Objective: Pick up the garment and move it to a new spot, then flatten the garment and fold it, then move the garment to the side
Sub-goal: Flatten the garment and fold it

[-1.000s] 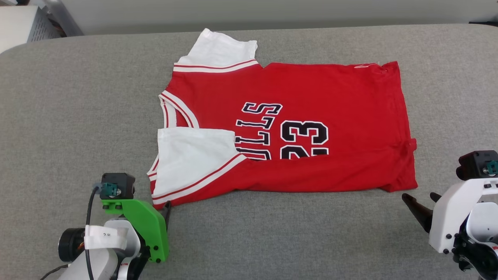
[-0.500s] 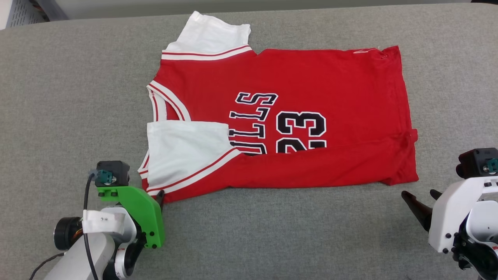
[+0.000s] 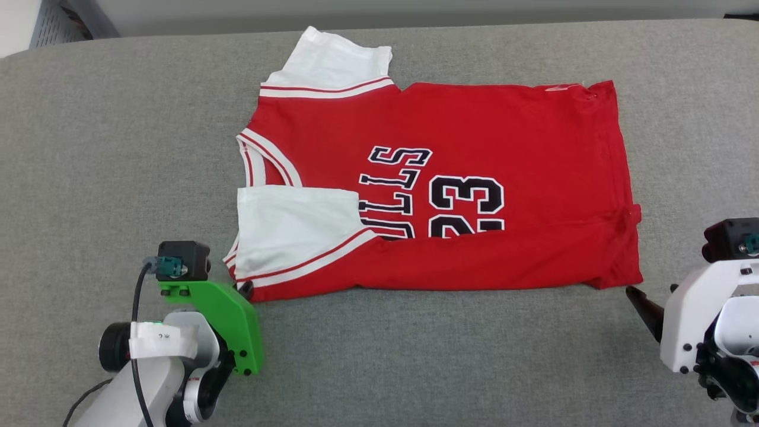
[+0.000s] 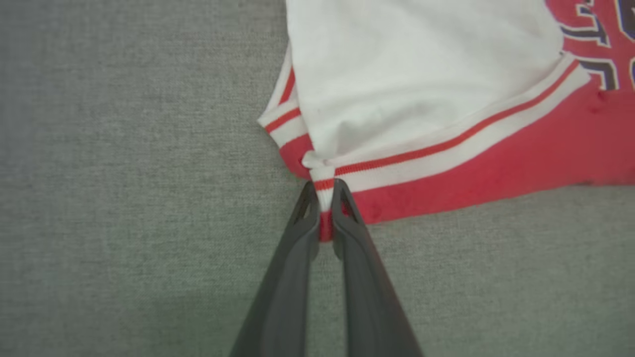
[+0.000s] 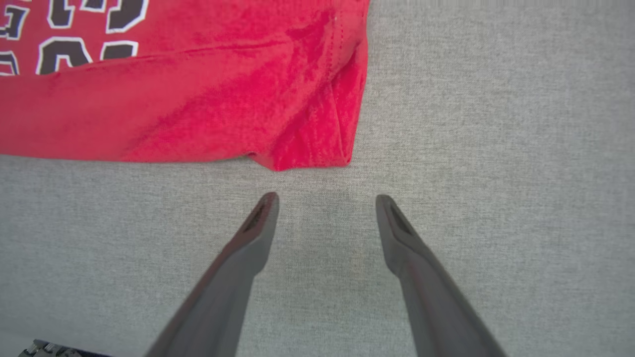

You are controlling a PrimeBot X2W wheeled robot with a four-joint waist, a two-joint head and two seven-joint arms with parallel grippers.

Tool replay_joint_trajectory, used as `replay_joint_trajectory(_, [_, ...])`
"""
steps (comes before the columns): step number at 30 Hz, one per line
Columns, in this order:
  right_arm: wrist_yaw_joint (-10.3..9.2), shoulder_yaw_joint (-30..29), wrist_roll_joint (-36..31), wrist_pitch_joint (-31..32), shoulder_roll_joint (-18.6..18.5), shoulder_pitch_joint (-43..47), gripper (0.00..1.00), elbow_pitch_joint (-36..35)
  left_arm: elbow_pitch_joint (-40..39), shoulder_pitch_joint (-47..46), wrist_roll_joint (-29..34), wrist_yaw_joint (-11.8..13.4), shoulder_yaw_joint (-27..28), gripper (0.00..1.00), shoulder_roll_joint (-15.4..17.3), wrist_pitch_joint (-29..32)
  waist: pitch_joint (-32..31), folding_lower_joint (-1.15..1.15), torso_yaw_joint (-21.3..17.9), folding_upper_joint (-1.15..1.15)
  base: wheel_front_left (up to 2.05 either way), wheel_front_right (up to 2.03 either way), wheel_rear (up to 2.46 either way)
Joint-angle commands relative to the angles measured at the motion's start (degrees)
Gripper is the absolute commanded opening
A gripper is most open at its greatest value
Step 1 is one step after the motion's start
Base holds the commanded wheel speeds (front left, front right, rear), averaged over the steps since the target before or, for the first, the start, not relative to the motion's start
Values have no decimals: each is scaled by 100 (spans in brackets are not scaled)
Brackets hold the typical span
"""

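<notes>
The garment (image 3: pixel 474 124) is seen lying flat in the middle of the grey fabric tabletop (image 3: pixel 118 148), somewhat nearer to the far edge. Its collar (image 3: pixel 261 157) is turned to the left edge and its hem (image 3: pixel 625 178) to the right edge. The long side toward the near edge is folded over, so that the black-white lettering (image 3: pixel 439 196) is partly covered. One white sleeve (image 3: pixel 290 225) is laid across the chest, while the other sleeve (image 3: pixel 335 59) is spread toward the far edge.

The left pincer (image 4: pixel 325 198) is pressed together on the near left corner of the garment; a small bunch of the red-white striped trim (image 4: pixel 446 144) is pinched between its fingers.

The right pincer (image 5: pixel 326 198) is held spread just beside the near right corner of the hem. Bare grey fabric is seen between the fingertips (image 5: pixel 268 203) and the red cloth, so the garment is not touched there.
</notes>
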Motion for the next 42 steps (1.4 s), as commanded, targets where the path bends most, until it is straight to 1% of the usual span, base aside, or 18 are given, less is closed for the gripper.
replay_joint_trajectory(1, [-5,8,-80,-49,34,-180,100,84,-101,10,50,21,24,0,3,-83,-23,0,63,0,0,0,0])
replay_joint_trajectory(8, [-5,61,-365,-108,101,-658,100,709,-651,-70,205,128,-19,0,97,-32,85,0,195,0,0,0,0])
replay_joint_trajectory(12, [-5,-9,-529,-156,143,-890,100,1133,-864,-89,261,181,-52,0,122,7,192,0,259,0,0,0,0])
replay_joint_trajectory(18, [-5,-89,-741,-220,198,-1037,100,1590,-952,-107,312,188,-103,0,122,-13,323,0,323,0,0,0,0])
replay_joint_trajectory(23, [-5,-66,-703,-197,247,-1016,100,1848,-912,-112,325,194,-104,0,157,-16,362,0,345,0,0,0,0])
replay_joint_trajectory(24, [-5,-54,-692,-190,244,-1003,39,1900,-898,-112,325,191,-105,0,163,-19,359,0,346,0,0,0,0])
replay_joint_trajectory(25, [-5,-40,-686,-186,234,-991,0,1942,-885,-110,322,189,-106,0,165,-20,354,0,347,0,0,0,0])
replay_joint_trajectory(34, [-5,8,-497,-323,49,-882,0,2151,-656,-4,269,155,-139,0,220,-4,80,0,317,0,0,0,0])
replay_joint_trajectory(42, [-5,-103,-202,-256,-96,-641,0,2032,-527,220,194,90,-217,0,267,1,-397,0,280,0,0,0,0])
